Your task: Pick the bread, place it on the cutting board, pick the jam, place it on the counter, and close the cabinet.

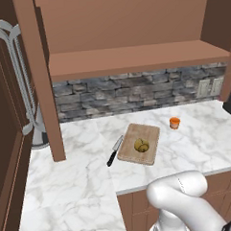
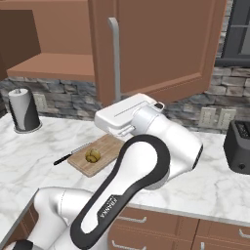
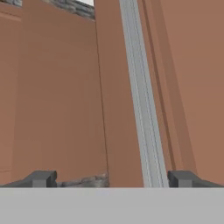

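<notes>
Already on the cutting board [image 1: 146, 134], the bread [image 1: 141, 145], a knobbly yellowish-brown lump with dark creases, sits near the board's middle. That light wooden board, thin with rounded corners and visible grain, lies flat on the white, grey-veined marble counter [image 1: 68, 177] with its long axis running from near to far, slightly skewed. A black-handled knife [image 1: 115, 151] lies just left of it, roughly parallel to that edge, handle nearer. To the right of the board, apart from it, the small orange jam [image 1: 174, 122] jar stands upright on the counter. Above, the reddish-brown wooden cabinet [image 1: 133, 59] stands open, its smooth shelf bare; its flat panelled door [image 2: 161, 44] swings out over the counter, and the long silver bar handle [image 3: 140, 96] runs upright. The gripper [image 3: 111, 179] faces that door from close by, fingers spread wide and pinching nothing, the handle rising just inside one fingertip. Bread, board and jam lie well below and apart from it. A grey stone backsplash [image 1: 135, 92] runs behind the counter.
</notes>
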Robot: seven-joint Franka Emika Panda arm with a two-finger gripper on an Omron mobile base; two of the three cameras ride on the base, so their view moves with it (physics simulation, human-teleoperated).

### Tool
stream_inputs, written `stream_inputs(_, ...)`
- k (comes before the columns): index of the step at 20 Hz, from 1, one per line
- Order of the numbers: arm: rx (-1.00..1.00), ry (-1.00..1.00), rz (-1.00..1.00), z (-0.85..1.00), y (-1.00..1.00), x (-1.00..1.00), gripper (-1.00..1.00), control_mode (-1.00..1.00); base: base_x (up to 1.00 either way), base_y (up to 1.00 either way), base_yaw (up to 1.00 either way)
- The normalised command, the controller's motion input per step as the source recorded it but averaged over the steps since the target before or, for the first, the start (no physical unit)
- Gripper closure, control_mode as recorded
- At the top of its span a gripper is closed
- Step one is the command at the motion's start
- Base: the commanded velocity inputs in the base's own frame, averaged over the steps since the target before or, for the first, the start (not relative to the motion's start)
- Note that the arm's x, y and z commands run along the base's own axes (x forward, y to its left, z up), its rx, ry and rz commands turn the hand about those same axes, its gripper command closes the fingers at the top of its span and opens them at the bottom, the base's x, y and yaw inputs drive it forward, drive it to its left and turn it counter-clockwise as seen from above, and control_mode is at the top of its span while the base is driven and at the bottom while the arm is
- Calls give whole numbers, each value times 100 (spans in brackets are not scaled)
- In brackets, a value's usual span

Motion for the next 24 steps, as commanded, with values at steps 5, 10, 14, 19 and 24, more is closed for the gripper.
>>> stream_inputs(5,3,0,-1,1,25,7,-100,-100,0,0,0)
stream_inputs(10,3,0,-3,5,26,12,-100,-100,0,0,0)
stream_inputs(14,2,0,-5,10,30,21,-100,-100,0,0,0)
stream_inputs(19,2,0,-6,14,29,22,-100,-100,0,0,0)
stream_inputs(24,3,0,-6,12,26,20,-100,-100,0,0,0)
